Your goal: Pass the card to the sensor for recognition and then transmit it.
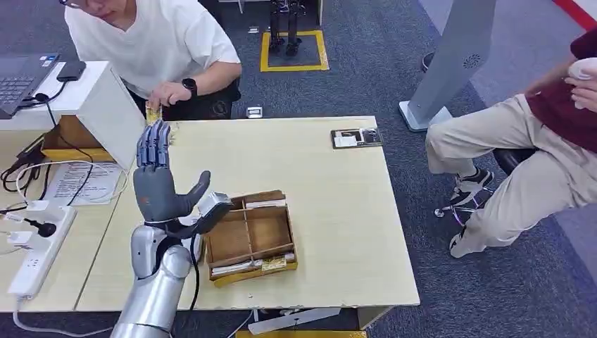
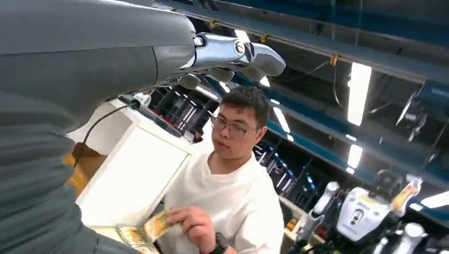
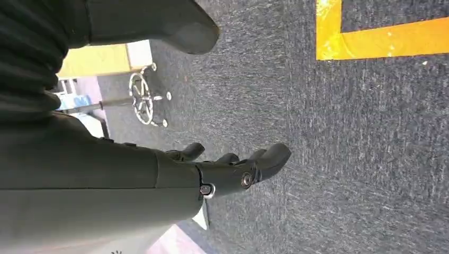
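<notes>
With the left hand (image 1: 156,179) raised flat, fingers spread and empty, and the card (image 1: 153,113) pinched by the seated person's hand (image 1: 167,94) just beyond its fingertips, a lingering arm risks bumping that hand.

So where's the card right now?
In the head view, the card is in the person's hand at the table's far left edge, just beyond the left hand.
</notes>
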